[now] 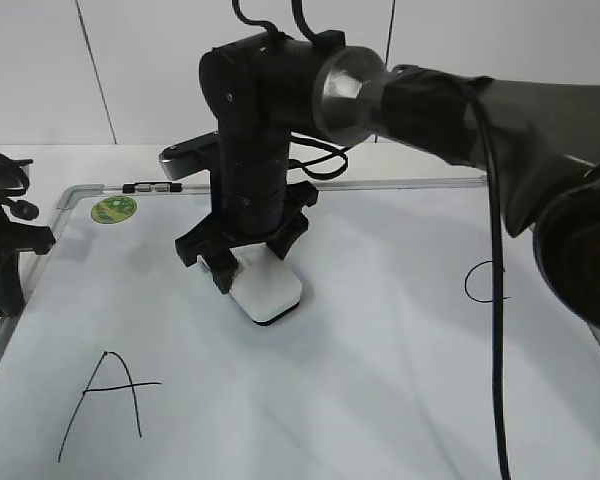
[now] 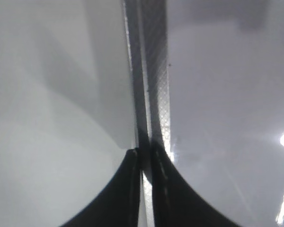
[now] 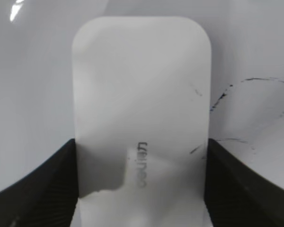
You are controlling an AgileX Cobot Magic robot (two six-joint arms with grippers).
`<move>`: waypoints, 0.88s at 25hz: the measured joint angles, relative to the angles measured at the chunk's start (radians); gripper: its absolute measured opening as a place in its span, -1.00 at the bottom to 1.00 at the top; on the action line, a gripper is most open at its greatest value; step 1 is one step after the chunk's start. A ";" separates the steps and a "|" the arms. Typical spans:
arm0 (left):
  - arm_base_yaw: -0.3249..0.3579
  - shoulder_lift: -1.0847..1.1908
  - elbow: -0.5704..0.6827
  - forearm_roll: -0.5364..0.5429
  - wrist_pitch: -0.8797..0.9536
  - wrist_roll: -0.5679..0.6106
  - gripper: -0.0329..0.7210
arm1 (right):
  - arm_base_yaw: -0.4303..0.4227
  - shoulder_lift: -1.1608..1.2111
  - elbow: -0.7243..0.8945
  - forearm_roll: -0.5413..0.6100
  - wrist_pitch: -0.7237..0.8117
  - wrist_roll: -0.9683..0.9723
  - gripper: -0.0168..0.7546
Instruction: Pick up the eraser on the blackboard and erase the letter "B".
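Reaching across the middle of the whiteboard [image 1: 380,330], the right gripper [image 1: 250,262] stands over the eraser [image 1: 270,290], its two black fingers [image 3: 47,179] pressed against the block's long sides, jaws closed on it at eraser width. One eraser is in sight: a white rounded block with faint grey lettering on top, lying flat on the board just right of centre-left, its near end poking out from under the gripper. In the right wrist view, thin broken strokes of the letter "B" [image 3: 255,94] trail off the eraser's right edge, touching or running under it; how much of the letter sits beneath the block cannot be told.

Two other letters are counted on the board: a black "A" [image 1: 110,400] at the near left and a black "C" [image 1: 485,282] at the right, partly hidden by the arm's cable [image 1: 495,300]. Both lie well apart from the eraser. One round green sticker [image 1: 113,209] sits in the far left corner, near the grey frame [image 1: 75,195].

Parked off the left edge, the left gripper [image 1: 5,250] rests beside the frame, away from the work. Its wrist view shows the dark fingertips [image 2: 161,189] nearly meeting over the metal rail [image 2: 154,71], holding nothing.
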 joint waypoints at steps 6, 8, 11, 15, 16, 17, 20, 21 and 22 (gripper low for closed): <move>0.000 0.000 0.000 0.002 0.000 0.000 -0.87 | -0.033 0.000 0.000 0.014 -0.002 -0.002 0.53; 0.000 0.000 0.000 0.002 0.000 0.000 -0.87 | -0.060 0.000 0.000 0.019 -0.002 0.002 0.53; 0.000 0.000 0.000 0.000 0.000 0.000 -0.87 | -0.126 0.000 -0.002 0.014 -0.006 0.002 0.53; 0.000 0.000 0.000 0.000 0.000 0.000 -0.87 | -0.228 0.000 -0.002 -0.031 -0.009 0.004 0.53; 0.000 0.000 0.000 0.000 0.000 0.000 -0.87 | -0.248 0.000 -0.002 -0.039 -0.010 0.004 0.53; 0.000 0.000 0.000 0.000 0.000 0.000 -0.87 | -0.262 0.000 -0.002 -0.040 -0.010 0.004 0.53; 0.000 0.000 0.000 0.000 0.000 0.000 -0.87 | -0.283 0.000 -0.004 -0.041 -0.010 0.005 0.53; 0.000 0.000 0.000 0.000 0.000 0.000 -0.87 | -0.283 0.000 -0.004 -0.039 -0.010 0.005 0.53; 0.000 0.000 0.000 0.000 0.000 0.000 -0.87 | -0.283 0.000 -0.004 -0.035 -0.010 0.005 0.53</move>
